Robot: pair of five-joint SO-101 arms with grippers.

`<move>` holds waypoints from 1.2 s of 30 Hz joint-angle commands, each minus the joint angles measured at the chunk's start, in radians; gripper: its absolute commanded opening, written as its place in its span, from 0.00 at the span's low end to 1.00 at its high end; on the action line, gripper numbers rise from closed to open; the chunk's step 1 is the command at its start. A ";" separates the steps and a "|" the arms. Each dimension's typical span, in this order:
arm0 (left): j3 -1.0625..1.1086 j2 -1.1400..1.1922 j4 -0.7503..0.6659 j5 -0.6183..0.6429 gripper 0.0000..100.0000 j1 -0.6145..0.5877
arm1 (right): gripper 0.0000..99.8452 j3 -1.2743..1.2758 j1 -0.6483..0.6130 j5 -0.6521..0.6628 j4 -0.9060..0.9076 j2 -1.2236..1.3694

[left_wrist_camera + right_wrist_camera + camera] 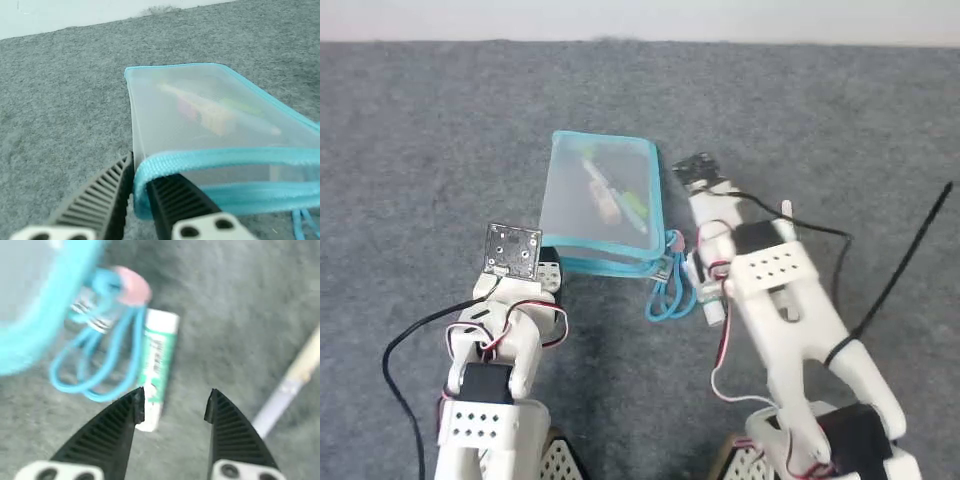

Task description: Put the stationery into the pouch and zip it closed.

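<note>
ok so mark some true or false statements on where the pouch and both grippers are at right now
1. The left gripper is clamped on the teal edge of the pouch. True.
2. The pouch is empty. False: some stationery shows through its translucent side.
3. The right gripper is open, above a white and green stick. True.
4. The white and green stick is already in the pouch. False: it lies outside on the grey mat, beside the blue cord loop.
</note>
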 commanded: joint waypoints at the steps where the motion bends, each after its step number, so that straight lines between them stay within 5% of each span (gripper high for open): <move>1: -0.019 -0.017 -0.043 0.005 0.01 0.003 | 0.18 -0.060 -0.027 -0.014 -0.056 0.030; 11: -0.019 -0.017 -0.043 0.005 0.01 0.003 | 0.18 -0.114 0.081 -0.008 -0.136 0.259; 20: -0.019 -0.015 -0.043 0.005 0.01 0.003 | 0.18 -0.184 0.306 -0.008 -0.130 0.325; 31: -0.007 -0.018 -0.046 0.005 0.01 0.003 | 0.18 -0.150 0.430 -0.003 0.107 0.030; 36: -0.004 -0.018 -0.046 0.005 0.01 0.003 | 0.18 -0.015 0.522 0.080 0.050 -0.038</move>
